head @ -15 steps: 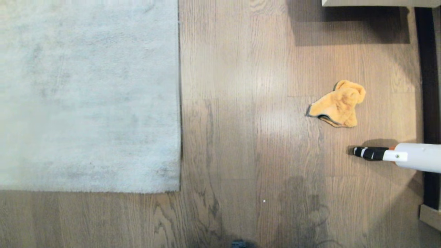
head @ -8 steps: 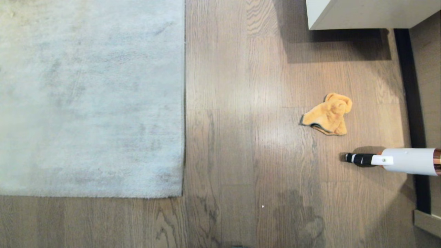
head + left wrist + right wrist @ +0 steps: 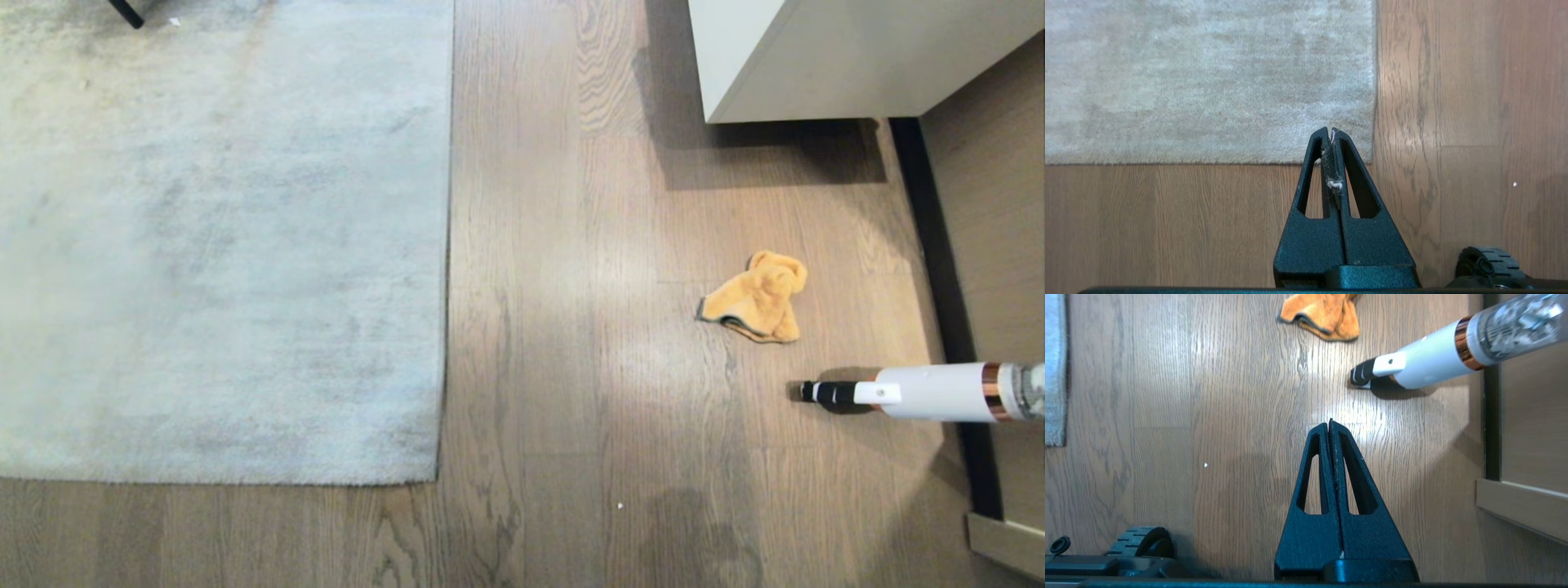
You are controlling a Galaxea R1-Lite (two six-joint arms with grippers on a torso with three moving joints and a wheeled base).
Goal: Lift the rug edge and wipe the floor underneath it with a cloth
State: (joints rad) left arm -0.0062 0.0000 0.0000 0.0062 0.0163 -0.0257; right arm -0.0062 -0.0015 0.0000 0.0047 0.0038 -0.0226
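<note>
Left gripper [image 3: 1332, 131] pressed shut above the floor [image 3: 1453, 122], bits of pale fluff caught between its fingers [image 3: 1314, 163], tips over the rug edge [image 3: 1374, 102] near its square corner, a black wheel [image 3: 1488, 261] alongside

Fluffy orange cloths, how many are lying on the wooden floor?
1. The fluffy orange-yellow plush cloth lies crumpled on the brown wooden plank floor, right of the pale grey rug, near the white handheld vacuum. No others are visible.

Rug [image 3: 220, 245] cut off by left and top edges in head view. White cabinet [image 3: 849, 57] cropped at top. Vacuum tube [image 3: 931, 392] truncated at right edge. Dark leg [image 3: 126, 12] barely seen, unidentifiable.
</note>
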